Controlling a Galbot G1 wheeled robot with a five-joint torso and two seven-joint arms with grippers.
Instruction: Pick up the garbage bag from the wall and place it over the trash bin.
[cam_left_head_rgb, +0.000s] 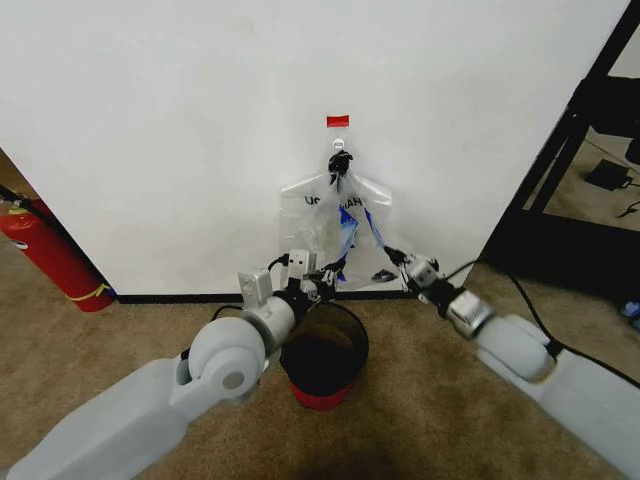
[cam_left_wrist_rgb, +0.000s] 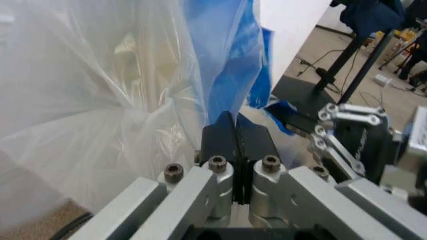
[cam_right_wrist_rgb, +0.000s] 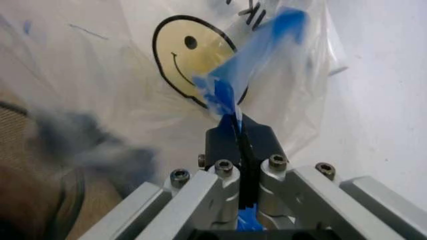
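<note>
A tan, low-pile carpeted floor (cam_left_head_rgb: 120, 340) carries a small round black mesh trash bin with a red base (cam_left_head_rgb: 325, 362) and a red fire extinguisher (cam_left_head_rgb: 50, 255) standing upright by the wall.

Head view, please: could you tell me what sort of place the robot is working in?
Probably an indoor lab or office corner: a plain white wall with a black baseboard, brown carpet, a red fire extinguisher and cabled equipment at right.
</note>
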